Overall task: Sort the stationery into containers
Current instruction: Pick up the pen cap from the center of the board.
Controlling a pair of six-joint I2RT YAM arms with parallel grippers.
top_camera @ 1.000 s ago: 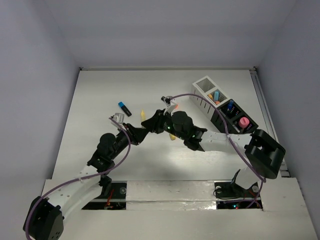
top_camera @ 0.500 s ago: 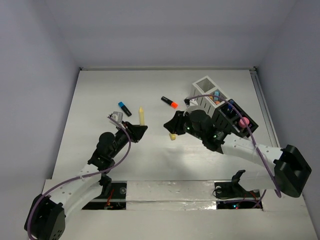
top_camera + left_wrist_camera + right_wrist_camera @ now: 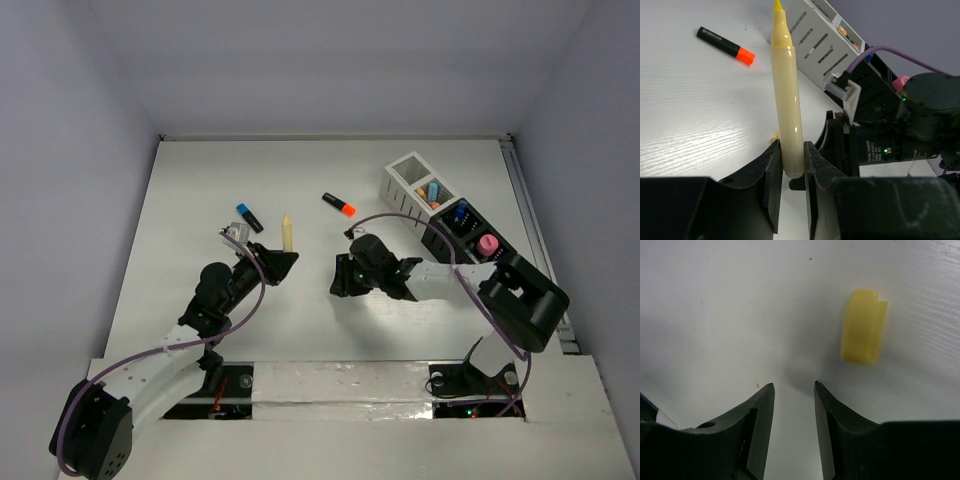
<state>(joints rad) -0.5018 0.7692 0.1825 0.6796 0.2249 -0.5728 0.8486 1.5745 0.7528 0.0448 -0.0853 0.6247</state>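
Observation:
My left gripper (image 3: 791, 146) (image 3: 276, 262) is shut on the lower end of a pale yellow marker (image 3: 786, 90) (image 3: 287, 232), which stands up from the jaws with its tip bare. My right gripper (image 3: 793, 385) (image 3: 340, 275) hangs open just over the table, nothing between its fingers. A small yellow cap (image 3: 863, 326) lies on the table ahead of it and to the right. A black marker with an orange cap (image 3: 339, 204) (image 3: 725, 42) and a black marker with a blue cap (image 3: 249, 216) lie loose. The containers (image 3: 440, 210) (image 3: 815, 40) stand at the right.
The containers hold several items, among them a pink cylinder (image 3: 487, 244) and a blue-capped marker (image 3: 460, 212). The two arms' wrists are close together at mid-table. The table's right rail (image 3: 530, 220) runs just behind the containers.
My right gripper has drawn away from the left one, swung right and come back low over the table, its jaws wider. The left gripper has kept the yellow marker nearly still.

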